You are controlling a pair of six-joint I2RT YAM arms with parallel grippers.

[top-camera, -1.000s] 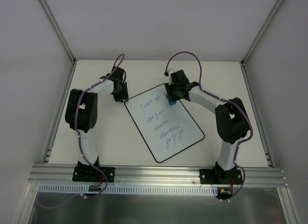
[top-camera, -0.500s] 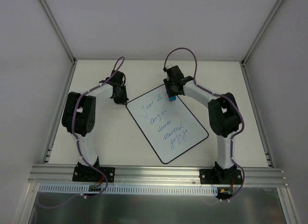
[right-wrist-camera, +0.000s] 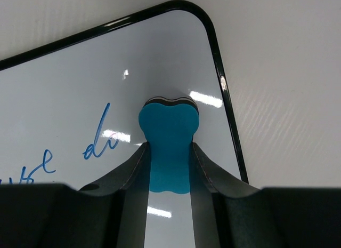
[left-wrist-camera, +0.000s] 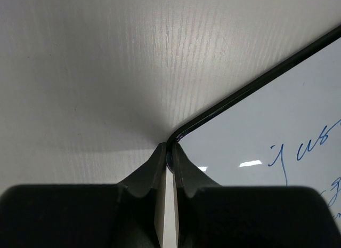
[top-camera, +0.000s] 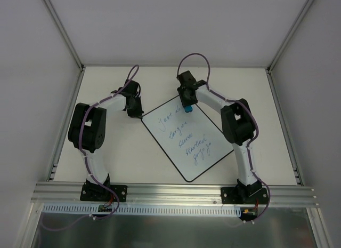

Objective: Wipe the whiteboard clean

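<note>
The whiteboard (top-camera: 186, 137) lies flat on the tabletop (top-camera: 117, 152) between both arms, with its long axis slanting from its far end toward the right arm's base. The right gripper (right-wrist-camera: 169, 148) pinches the blue eraser (right-wrist-camera: 168, 125), which is set on the board's far corner. The blue writing (top-camera: 193, 149) runs from there down the long axis, so the right arm is nearer the work. The left gripper (left-wrist-camera: 169, 150), pressed together, touches the board's left corner. The board has a white face and a thin black rim, and it is not yet wiped.
</note>
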